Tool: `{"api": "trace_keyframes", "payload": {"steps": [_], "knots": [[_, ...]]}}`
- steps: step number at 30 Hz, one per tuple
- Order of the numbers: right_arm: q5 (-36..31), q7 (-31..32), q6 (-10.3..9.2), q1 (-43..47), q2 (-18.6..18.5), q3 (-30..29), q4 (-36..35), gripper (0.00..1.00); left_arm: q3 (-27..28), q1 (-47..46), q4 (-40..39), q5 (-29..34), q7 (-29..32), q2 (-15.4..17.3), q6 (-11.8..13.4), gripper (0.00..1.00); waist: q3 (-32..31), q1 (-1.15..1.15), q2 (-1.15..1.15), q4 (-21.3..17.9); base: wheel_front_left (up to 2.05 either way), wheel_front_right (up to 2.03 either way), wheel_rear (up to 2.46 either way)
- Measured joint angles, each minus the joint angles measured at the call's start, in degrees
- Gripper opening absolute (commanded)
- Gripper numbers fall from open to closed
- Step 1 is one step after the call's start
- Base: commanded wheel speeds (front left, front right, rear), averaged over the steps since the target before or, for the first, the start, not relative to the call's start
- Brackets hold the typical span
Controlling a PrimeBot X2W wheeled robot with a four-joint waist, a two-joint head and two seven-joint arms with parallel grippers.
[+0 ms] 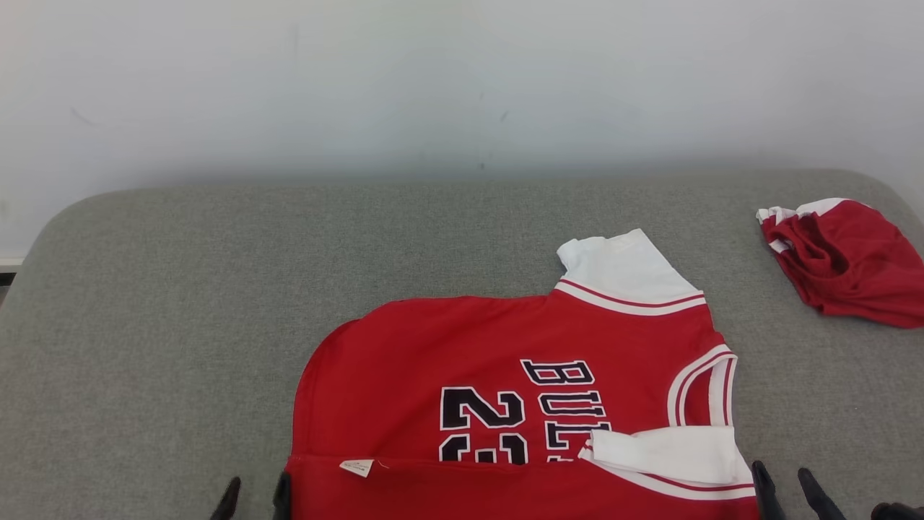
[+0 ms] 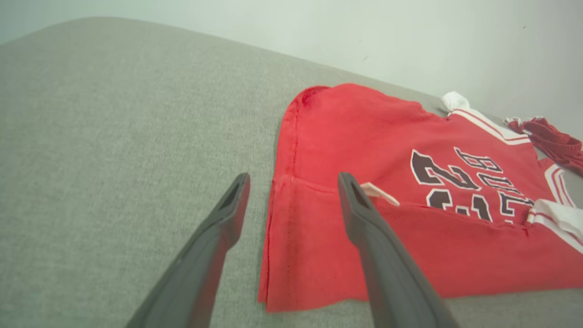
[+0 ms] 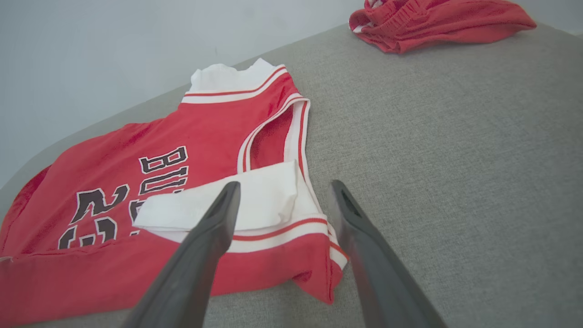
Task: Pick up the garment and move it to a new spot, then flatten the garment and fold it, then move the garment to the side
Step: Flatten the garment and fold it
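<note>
— When you look from the head, the red shirt [image 1: 505, 361] lies flat on the grey counter [image 1: 180, 325], its near edge folded over.
— Is it being pinched?
— No. The left wrist view adds a white tag [image 2: 382, 195] by the left pincer [image 2: 294, 182], which is spread. The right wrist view has the right pincer [image 3: 284, 187], spread too, over the folded white sleeve [image 3: 264, 191], with a crumpled red cloth [image 3: 432, 23] well away.

Red garment [image 1: 433, 361], white sleeves, black "23" lettering. Lies flat on grey counter [image 1: 180, 289], right of centre. Near edge folded over onto its front; near sleeve [image 1: 664, 451] lies folded inward.
</note>
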Motion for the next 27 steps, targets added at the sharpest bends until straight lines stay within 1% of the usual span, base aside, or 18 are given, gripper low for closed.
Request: {"api": "trace_keyframes", "payload": {"steps": [4, 7, 10, 14, 21, 24, 27], "knots": [[-3.1, -4.1, 0.00, -1.1, 0.6, -0.3, -2.5, 1.00, 5.1, 0.3, -4.8, 3.3, 0.0, -0.8, 0.8, 1.00, -0.3, 0.00, 0.00, 0.0, 0.00, 0.00, 0.00], [-5.4, -7.9, 0.00, -2.5, 0.9, 0.1, -3.7, 1.00, 8.3, 0.6, -7.5, 5.1, 0.0, -1.5, 0.3, 1.00, -0.4, 0.00, 0.00, -0.1, 0.00, 0.00, 0.00], [-7.1, -10.6, 0.00, -4.0, 1.3, 1.1, -3.9, 1.00, 10.3, 0.9, -9.5, 7.4, 0.0, -2.1, 0.2, 1.00, -0.5, 0.00, 0.01, -0.3, 0.00, 0.00, 0.00], [-10.3, -12.5, 0.00, -5.9, 1.8, 2.0, -3.7, 1.00, 11.7, 1.2, -11.4, 10.1, 0.0, -2.8, 0.2, 1.00, -0.7, 0.00, 0.01, -0.6, 0.00, 0.00, 0.00], [-14.0, -13.6, 0.00, -7.0, 3.8, 3.1, -1.4, 1.00, 13.1, 1.0, -11.1, 11.6, 0.0, -3.9, -0.2, 1.00, -0.9, 0.00, 0.01, -0.8, 0.00, 0.00, 0.00], [-14.9, -13.6, 0.00, -7.1, 3.9, 3.4, -0.6, 1.00, 13.0, 1.0, -10.3, 12.0, 0.0, -4.3, -0.6, 1.00, -0.7, 0.00, 0.01, -0.8, 0.00, 0.00, 0.00], [-14.1, -13.8, 0.00, -8.3, 3.9, 3.2, 0.2, 1.00, 12.9, 0.2, -8.9, 12.0, 0.0, -4.0, -0.8, 1.00, -0.4, 0.00, 0.01, -0.8, 0.00, 0.00, 0.00]]}}
